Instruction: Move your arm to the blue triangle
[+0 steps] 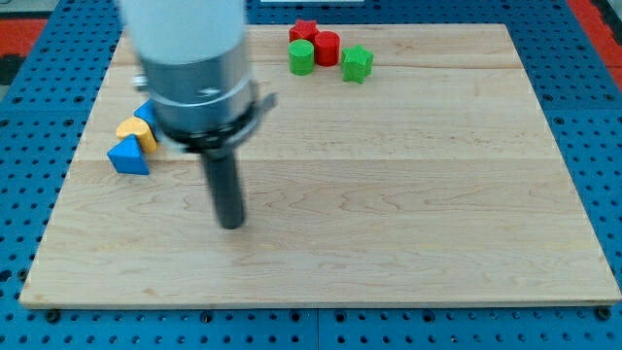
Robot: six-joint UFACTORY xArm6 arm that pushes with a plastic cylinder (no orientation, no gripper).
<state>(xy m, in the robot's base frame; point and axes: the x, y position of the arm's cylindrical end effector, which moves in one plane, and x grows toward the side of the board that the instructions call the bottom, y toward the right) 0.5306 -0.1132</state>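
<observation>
A wooden board (389, 194) is shown laid over a blue pegboard base (29, 58), with the arm's grey housing (190, 58) filling the view's upper left. From the housing a dark rod is seen running down to my tip (231, 226), which is planted on bare wood left of the board's centre. No pincer is fitted to this arm, so nothing can be opened, closed or held; blocks can only be pushed.

The blue triangle (128, 156) is found near the board's left edge, to the view's left of and somewhat above my tip, with clear wood between the two. A yellow block (137, 130) sits just above it, touching or nearly touching, and a second blue block (146, 110) is partly hidden behind the housing; its shape cannot be made out.

At the view's top, well apart from the tip, a red star (305, 30), a red block (328, 47), a green cylinder (301, 57) and a green block (357, 63) are clustered.

The risk is judged to lie in the approach. If the tip were carried too high, the yellow block could be struck first and shoved into the triangle. If the move were overrun, the triangle could be pushed toward the nearby left edge. The housing also masks part of the blue and yellow group, so contact there might go unseen.
</observation>
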